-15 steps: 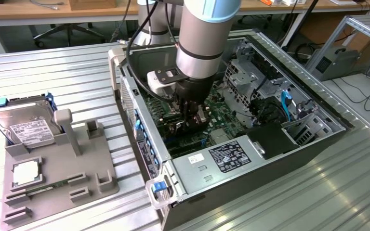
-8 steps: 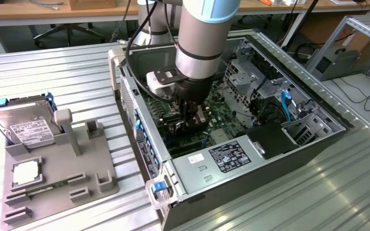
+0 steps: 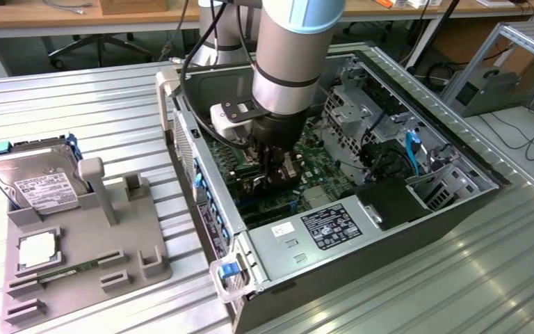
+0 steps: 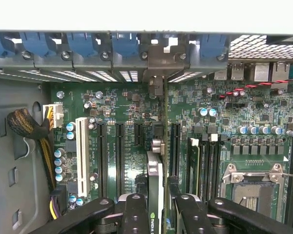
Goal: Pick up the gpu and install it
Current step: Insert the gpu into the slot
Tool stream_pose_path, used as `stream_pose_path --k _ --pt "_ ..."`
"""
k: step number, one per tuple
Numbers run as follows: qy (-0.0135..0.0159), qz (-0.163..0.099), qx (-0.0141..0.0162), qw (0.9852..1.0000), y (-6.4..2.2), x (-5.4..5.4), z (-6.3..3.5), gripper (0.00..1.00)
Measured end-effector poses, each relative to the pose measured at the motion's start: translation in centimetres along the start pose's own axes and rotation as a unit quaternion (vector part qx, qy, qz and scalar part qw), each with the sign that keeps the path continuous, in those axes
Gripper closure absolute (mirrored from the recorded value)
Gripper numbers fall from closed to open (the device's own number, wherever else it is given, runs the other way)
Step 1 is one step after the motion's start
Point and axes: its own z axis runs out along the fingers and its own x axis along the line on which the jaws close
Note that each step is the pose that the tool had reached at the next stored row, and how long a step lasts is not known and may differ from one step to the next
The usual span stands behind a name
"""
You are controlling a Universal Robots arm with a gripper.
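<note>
Claw (image 4: 156, 207) grips one gpu (image 4: 155, 180) edge-on between its two black fingers (image 4: 135, 209), low inside the open computer case (image 3: 341, 250) over the green motherboard (image 4: 127, 112). One hard drive (image 3: 35, 181) stands on one grey holder (image 3: 81, 268) on the table, left in the exterior view.

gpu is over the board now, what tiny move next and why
Probably a slow, straight push down. In the wrist view the gripper holds the gpu edge-on, standing over the motherboard in line with a slot, its bracket end at the rear slot covers. The exterior view shows the arm already deep inside the computer case, so only seating seems left.
</note>
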Motion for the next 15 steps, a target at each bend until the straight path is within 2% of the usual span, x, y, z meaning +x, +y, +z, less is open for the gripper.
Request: stream_pose_path --k 15 --pt "-0.0002 0.0 0.0001 1.0 0.01 0.0 0.16 0.73"
